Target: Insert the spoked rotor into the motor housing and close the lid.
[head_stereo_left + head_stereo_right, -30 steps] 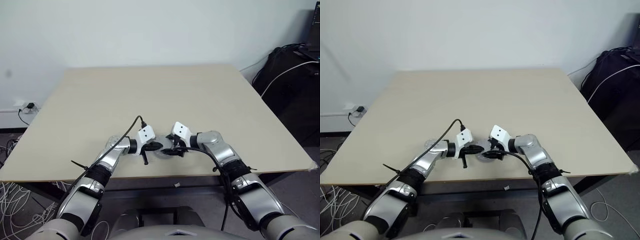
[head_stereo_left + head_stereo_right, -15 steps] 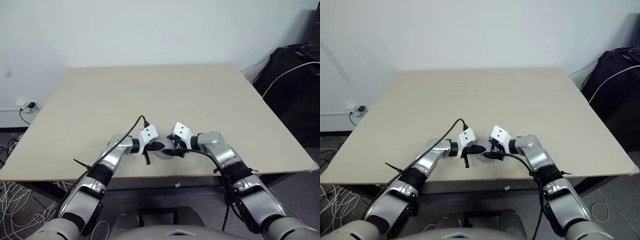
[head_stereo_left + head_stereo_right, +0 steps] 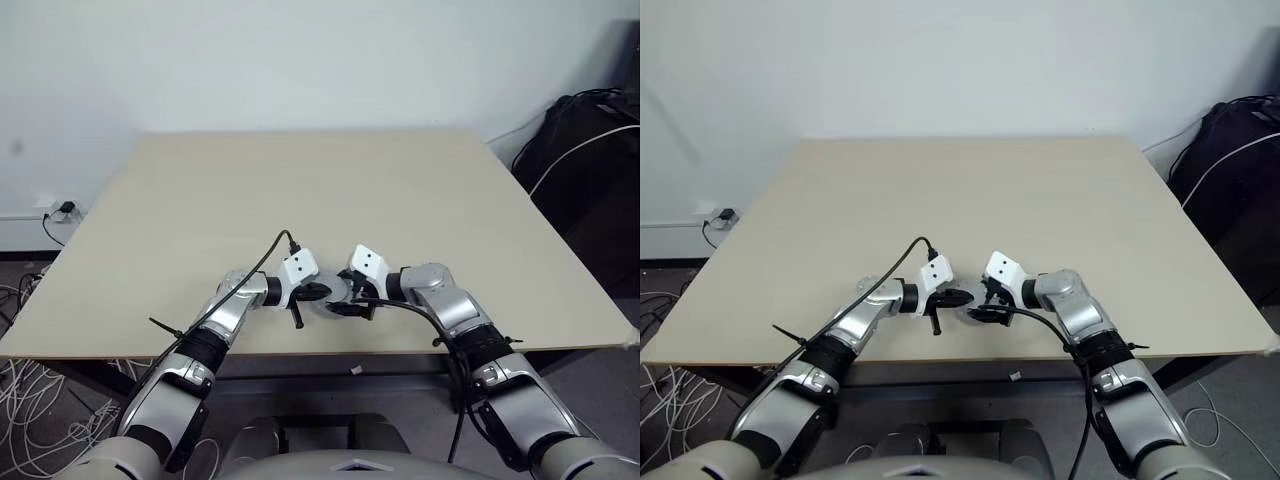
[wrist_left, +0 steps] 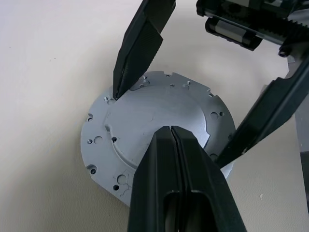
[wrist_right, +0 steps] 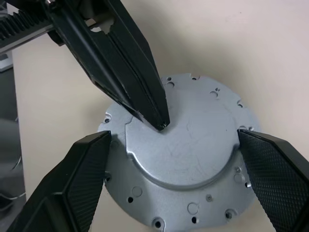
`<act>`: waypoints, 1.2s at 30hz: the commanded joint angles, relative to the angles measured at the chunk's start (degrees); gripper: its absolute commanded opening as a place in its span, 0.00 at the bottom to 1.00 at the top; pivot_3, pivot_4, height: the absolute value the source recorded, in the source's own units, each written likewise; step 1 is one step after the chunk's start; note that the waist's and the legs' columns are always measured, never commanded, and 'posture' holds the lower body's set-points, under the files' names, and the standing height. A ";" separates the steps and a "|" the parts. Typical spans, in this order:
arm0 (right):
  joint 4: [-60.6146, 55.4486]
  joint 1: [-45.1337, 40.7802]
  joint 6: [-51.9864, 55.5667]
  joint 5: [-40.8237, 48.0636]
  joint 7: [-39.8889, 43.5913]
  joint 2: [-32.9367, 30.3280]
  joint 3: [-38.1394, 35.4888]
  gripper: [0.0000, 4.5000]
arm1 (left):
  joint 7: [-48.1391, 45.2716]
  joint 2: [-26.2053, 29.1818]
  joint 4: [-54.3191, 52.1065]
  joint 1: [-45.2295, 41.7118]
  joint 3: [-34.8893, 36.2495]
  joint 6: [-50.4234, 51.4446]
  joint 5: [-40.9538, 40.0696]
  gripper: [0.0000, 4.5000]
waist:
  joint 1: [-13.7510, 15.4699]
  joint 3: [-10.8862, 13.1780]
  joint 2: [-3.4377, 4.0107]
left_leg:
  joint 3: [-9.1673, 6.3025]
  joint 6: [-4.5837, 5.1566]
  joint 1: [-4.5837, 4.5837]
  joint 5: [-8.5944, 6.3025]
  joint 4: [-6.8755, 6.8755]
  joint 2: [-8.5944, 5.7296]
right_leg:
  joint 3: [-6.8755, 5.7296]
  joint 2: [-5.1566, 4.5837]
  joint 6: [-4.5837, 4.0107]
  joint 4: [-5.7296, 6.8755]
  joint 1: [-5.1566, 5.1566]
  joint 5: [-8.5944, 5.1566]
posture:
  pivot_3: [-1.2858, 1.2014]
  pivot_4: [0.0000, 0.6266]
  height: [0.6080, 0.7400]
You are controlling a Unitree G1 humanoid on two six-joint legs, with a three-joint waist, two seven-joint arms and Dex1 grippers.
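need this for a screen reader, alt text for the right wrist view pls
A silver-grey lid lies flat on a beige table, the open right tool straddling its rim. The shut left tool presses its tip on the lid's raised centre.

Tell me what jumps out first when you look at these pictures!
A round silver-grey disc with small holes around its edge lies flat on the tan table, near its front edge. The left claw, shut to a point, presses its tip on the disc's raised middle. The right claw stands wide open, one black finger at each side of the disc.
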 commanded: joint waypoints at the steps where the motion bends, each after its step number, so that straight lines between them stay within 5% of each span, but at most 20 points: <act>1: -3.18 0.10 1.37 1.64 -0.02 -0.74 -1.76 0.99 | -0.20 0.14 0.16 -0.16 -0.73 0.43 0.45 0.00 | 0.03 0.00 0.00 | 0.00 0.00 -0.03 0.00 0.00 0.00 | 0.00 0.00 0.01 0.00 -0.03 0.01 | 0.52 0.00 1.00; 18: -17.61 5.31 10.11 9.28 1.16 -7.25 -6.64 0.99 | -0.48 -0.27 1.04 0.26 -1.02 -0.14 0.60 0.00 | 0.43 0.03 -0.04 | 0.01 0.02 -0.13 -0.01 0.00 0.00 | -0.01 0.00 0.02 -0.07 -0.06 0.01 | 0.52 0.00 1.00; 26: -18.59 1.45 29.70 16.30 -14.71 -2.49 -20.26 0.99 | -0.49 -0.42 1.99 0.24 -1.21 -0.93 0.84 0.00 | 0.68 0.07 -0.09 | 0.06 0.02 -0.13 -0.01 0.08 0.02 | 0.00 -0.01 -0.20 -0.03 -0.05 -0.11 | 0.52 0.00 1.00; 36: -21.17 1.13 48.10 24.43 -21.20 0.98 -24.42 0.99 | -0.78 -0.55 2.84 -0.08 -1.18 -1.49 0.92 0.00 | 1.10 0.06 -0.09 | 0.06 0.07 -0.14 -0.03 0.02 0.01 | 0.01 -0.01 0.00 -0.05 -0.09 0.00 | 0.52 0.00 1.00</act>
